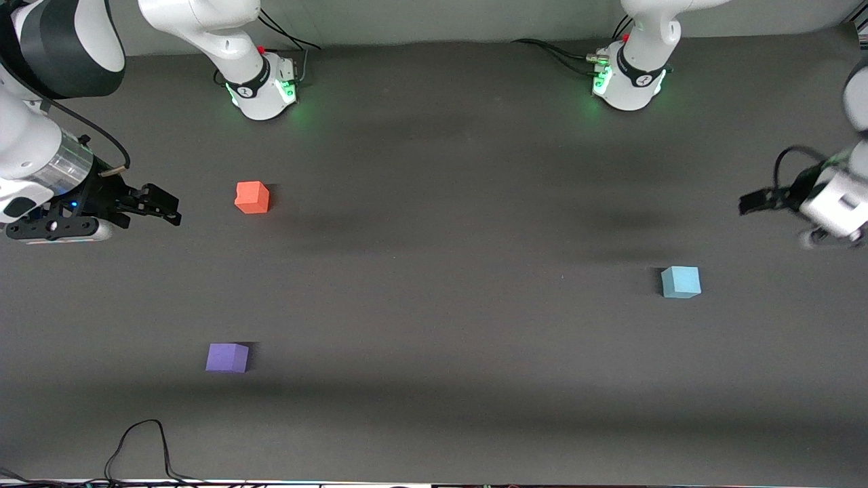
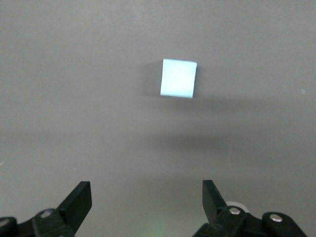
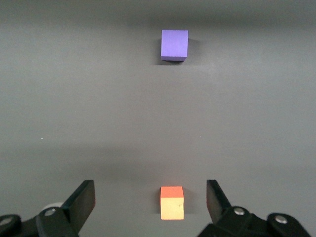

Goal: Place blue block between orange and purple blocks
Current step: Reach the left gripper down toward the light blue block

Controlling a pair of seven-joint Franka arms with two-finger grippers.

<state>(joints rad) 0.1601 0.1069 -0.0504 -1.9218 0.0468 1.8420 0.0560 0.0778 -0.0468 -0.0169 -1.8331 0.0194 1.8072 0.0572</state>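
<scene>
Both grippers held wide open and empty above the table; three blocks lie apart.

The left gripper (image 1: 746,202) is spread wide, nothing gripped, over bare table (image 1: 441,271) at the left arm's end, with the blue block (image 1: 680,282) resting near it. The right gripper (image 1: 166,207) is likewise spread wide and empty beside the orange block (image 1: 252,197). The purple block (image 1: 227,357) is set nearer the front camera than the orange block.
</scene>
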